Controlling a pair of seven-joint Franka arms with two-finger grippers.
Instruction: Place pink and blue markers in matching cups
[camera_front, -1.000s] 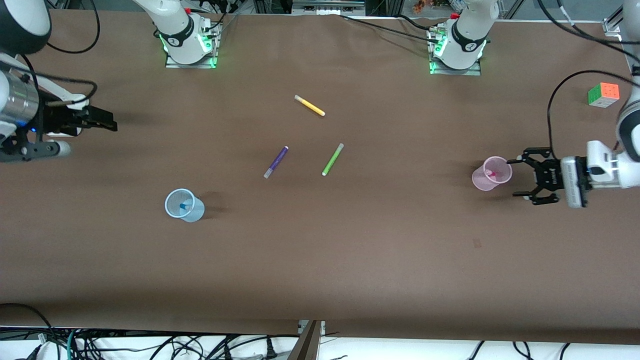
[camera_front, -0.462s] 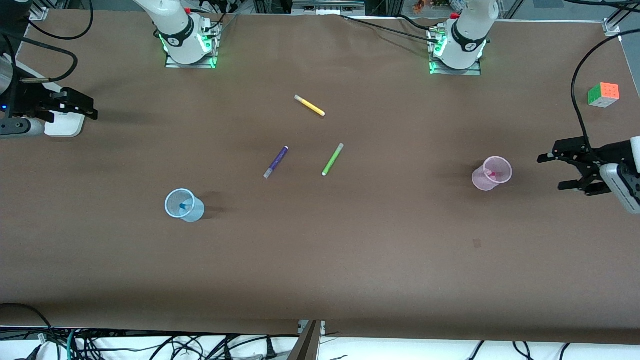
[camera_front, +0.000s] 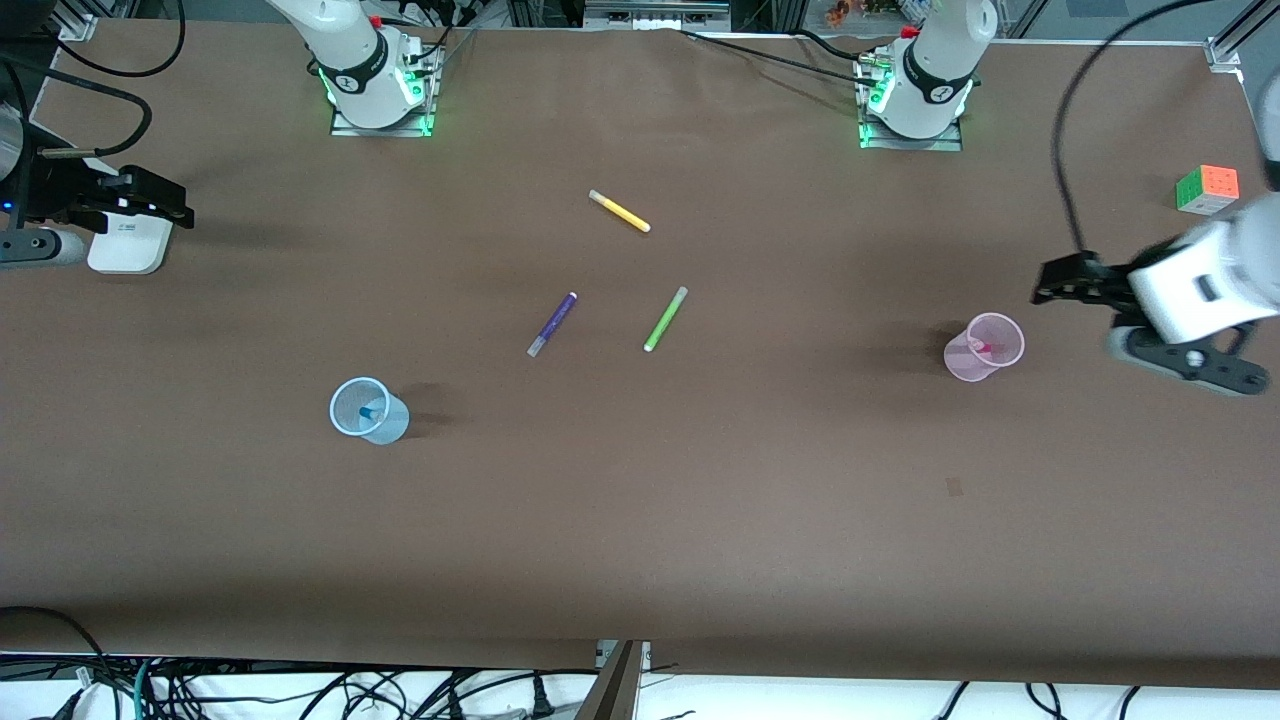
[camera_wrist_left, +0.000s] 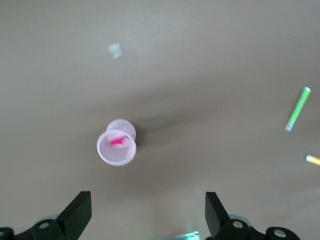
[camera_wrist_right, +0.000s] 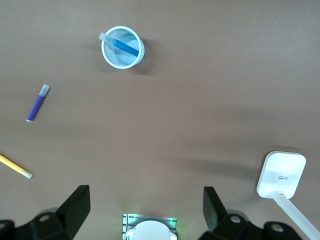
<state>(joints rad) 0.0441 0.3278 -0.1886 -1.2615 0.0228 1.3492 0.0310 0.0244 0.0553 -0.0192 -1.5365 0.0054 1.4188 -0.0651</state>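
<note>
Front view, cups: the blue cup (camera_front: 368, 411) stands upright toward the right arm's end of the desk (camera_front: 640, 520), the blue marker (camera_front: 371, 411) inside it; the pink cup (camera_front: 983, 347) stands upright toward the left arm's end, the pink marker (camera_front: 982, 348) inside it
Front view, loose pens: a purple pen (camera_front: 552, 324), a green pen (camera_front: 665, 319) and a yellow pen (camera_front: 619, 211) lie near the desk's middle, well apart from both cups; the yellow one lies farthest from the camera
Front view, grippers: the left gripper (camera_front: 1062, 282) hangs in the air beside the pink cup, apart from it; the right gripper (camera_front: 160, 203) is over the desk's edge at the right arm's end, by a white device (camera_front: 128, 245)
Front view, other: a colour cube (camera_front: 1207, 189) sits near the left arm's end

Left wrist view: jaws spread wide and empty, the left gripper (camera_wrist_left: 145, 212) looking down on the pink cup (camera_wrist_left: 117, 147) with the pink marker (camera_wrist_left: 118, 141) in it; the green pen (camera_wrist_left: 297, 108) lies well apart

Right wrist view: jaws spread wide and empty at the right gripper (camera_wrist_right: 145, 210); the blue cup (camera_wrist_right: 122, 47) holds the blue marker (camera_wrist_right: 120, 45) leaning across it; the purple pen (camera_wrist_right: 38, 102) lies near
</note>
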